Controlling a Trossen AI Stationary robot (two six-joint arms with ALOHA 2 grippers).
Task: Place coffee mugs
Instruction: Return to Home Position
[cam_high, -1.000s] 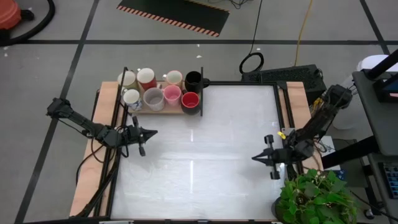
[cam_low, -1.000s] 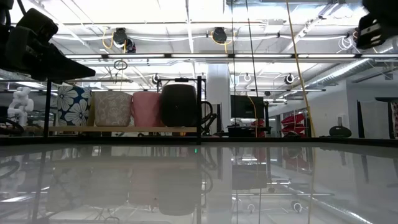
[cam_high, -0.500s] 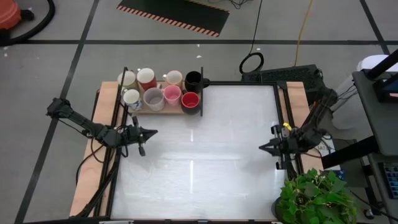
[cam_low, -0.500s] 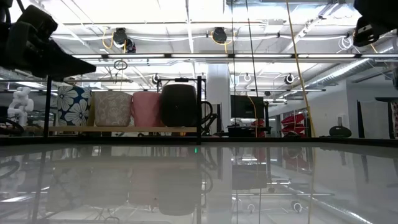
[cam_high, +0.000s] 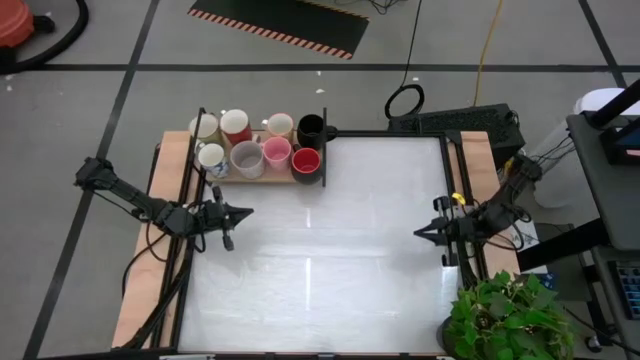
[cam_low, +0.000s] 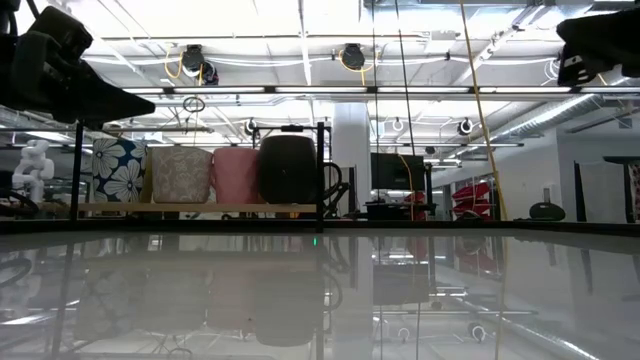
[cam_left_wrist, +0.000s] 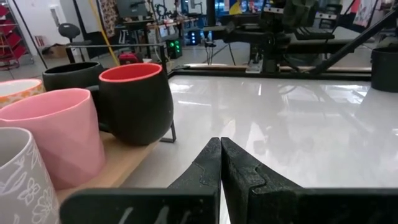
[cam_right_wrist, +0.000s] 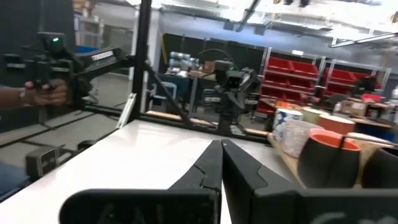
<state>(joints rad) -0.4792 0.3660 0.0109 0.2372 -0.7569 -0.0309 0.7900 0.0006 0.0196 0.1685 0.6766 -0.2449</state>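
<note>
Mugs (cam_high: 262, 150) bunched on shelf (cam_low: 200, 208), ahead and a bit sideways of left gripper (cam_high: 245, 212) fingers, pinched closed, empty; right gripper (cam_high: 420, 231) same, well apart.

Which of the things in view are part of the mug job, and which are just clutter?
Job: eight coffee mugs on the wooden shelf; left gripper and right gripper, both shut, holding nothing.
Lying about: potted plant, cable coil on the floor, striped floor mat.
</note>
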